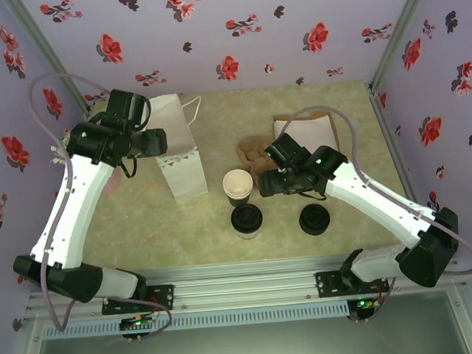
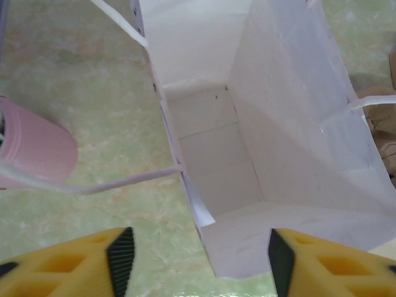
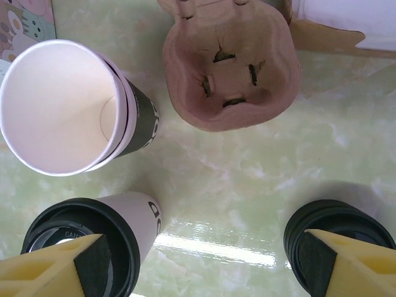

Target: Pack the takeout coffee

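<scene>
Find the takeout coffee (image 1: 246,219) standing upright on the table (image 1: 142,224), just at 6 o'clock of the open cup (image 1: 237,185) with no lid. Look at 3 o'clock of the coffee for the stack of black lids (image 1: 314,218), and out at 10 o'clock for the white paper bag (image 1: 178,157), standing with its mouth open.

See the right fingers (image 3: 204,266) spread wide and holding nothing, with one fingertip by the coffee's lid and the other by the stack of lids. See the left fingers (image 2: 201,260) apart too, with the near edge of the bag between them, not pinching it yet by the look of it.

Think of the coffee as light and a bit soft. Expect the paper wall to bend in under a hard squeeze. No way to tell full or empty with the lid on, so treat as full and ready to spill. Expect the black plastic lid to be smooth, slippery and able to pop off, so do not lift by the lid alone. Better to take hold of the wall from two sides, just under the lid's rim, a spot kept stiff by that rim and good for stopping a slide. Squeeze gently, keep upright, and lower straight down into the bag
</scene>
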{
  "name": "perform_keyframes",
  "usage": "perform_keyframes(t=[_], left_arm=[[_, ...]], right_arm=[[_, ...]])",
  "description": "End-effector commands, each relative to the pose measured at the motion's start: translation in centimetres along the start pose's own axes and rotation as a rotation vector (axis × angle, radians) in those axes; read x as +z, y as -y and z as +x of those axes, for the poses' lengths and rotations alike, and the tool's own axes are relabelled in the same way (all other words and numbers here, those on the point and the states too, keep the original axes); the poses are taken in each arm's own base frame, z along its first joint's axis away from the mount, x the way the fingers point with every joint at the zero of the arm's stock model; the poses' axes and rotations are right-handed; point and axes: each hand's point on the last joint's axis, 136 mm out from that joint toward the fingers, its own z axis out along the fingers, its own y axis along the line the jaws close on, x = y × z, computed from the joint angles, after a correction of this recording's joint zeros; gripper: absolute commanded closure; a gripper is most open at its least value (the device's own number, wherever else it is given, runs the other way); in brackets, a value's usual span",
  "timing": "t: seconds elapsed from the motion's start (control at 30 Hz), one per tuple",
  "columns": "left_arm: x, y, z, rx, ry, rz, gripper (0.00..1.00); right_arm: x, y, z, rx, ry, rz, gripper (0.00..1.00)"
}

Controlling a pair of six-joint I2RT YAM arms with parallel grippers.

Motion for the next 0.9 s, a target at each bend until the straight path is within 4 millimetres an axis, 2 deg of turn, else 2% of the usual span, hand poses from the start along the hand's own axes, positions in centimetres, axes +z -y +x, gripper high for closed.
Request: perform_keyframes(t=[0.0, 0.13, 0.27, 0.37, 0.47, 0.6, 0.73, 0.87], left_arm=[[0.2, 0.7, -0.5, -0.033, -0.005, 0.051, 0.47], [1.6, 0.7, -0.2, -0.082, -0.024, 0.055, 0.59], [2.0, 0.4, -0.2, -0.131, -0.026, 0.048, 0.68], [1.9, 0.3, 0.0, -0.158, -0.025, 0.046, 0.66], [1.4, 0.1, 0.0, -0.183, -0.015, 0.049, 0.56], [1.4, -0.5, 0.1, -0.236, -0.006, 0.020, 0.55], [2.0, -1.8, 0.5, -0.320, -0.023, -0.069, 0.72], [2.4, -3.0, 0.7, -0.388, -0.027, -0.152, 0.81]], right_arm=[[0.1, 0.3, 0.3, 0.014, 0.005, -0.009, 0.18], [0.4, 0.2, 0.5, 0.010, -0.001, -0.014, 0.19], [0.4, 0.3, 0.6, 0.007, 0.002, -0.017, 0.19], [0.3, 0.5, 0.8, 0.005, 0.005, -0.017, 0.19], [0.4, 0.6, 1.0, 0.006, 0.007, -0.020, 0.19], [0.4, 0.8, 1.2, 0.009, 0.007, -0.022, 0.19], [0.2, 1.0, 1.4, 0.015, 0.012, -0.026, 0.19], [0.0, 1.1, 1.6, 0.016, 0.015, -0.028, 0.19]])
